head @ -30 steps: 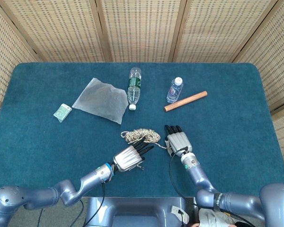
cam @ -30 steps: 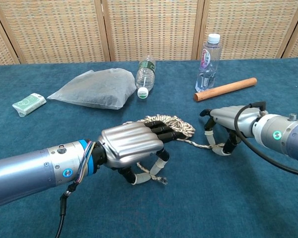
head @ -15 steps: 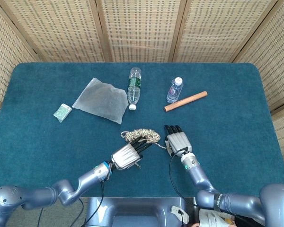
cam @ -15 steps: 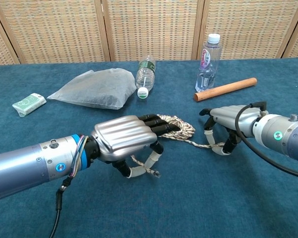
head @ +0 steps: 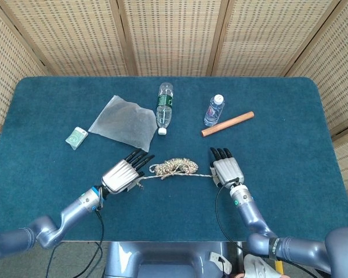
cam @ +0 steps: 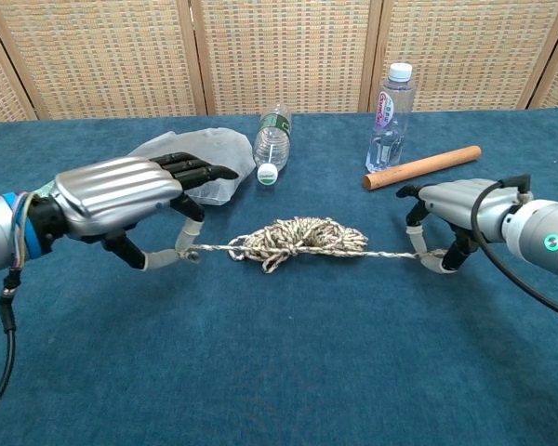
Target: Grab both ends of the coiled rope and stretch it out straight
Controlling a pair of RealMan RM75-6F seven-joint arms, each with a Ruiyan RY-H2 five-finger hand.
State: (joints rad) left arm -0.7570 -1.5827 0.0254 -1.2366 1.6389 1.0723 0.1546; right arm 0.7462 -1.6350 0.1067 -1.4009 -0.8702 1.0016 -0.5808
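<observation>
A speckled beige rope point(head: 174, 167) point(cam: 298, 239) lies bunched in a coil at mid-table, with a thin strand running out of it to each side. My left hand point(head: 123, 173) point(cam: 130, 195) pinches the left strand end low between thumb and finger, the other fingers stretched forward. My right hand point(head: 226, 170) point(cam: 456, 218) pinches the right strand end just above the cloth. Both strands look taut; the coil between them is still knotted up.
Behind the rope lie a clear plastic bag point(head: 124, 122), a lying green-label bottle point(head: 164, 106), an upright small bottle point(head: 214, 110) and a wooden rod point(head: 227, 123). A small green packet point(head: 76, 138) sits far left.
My left hand has moved left, away from the coil, drawing a rope end out with it. My right hand has shifted a little right. The strands now run straight.
</observation>
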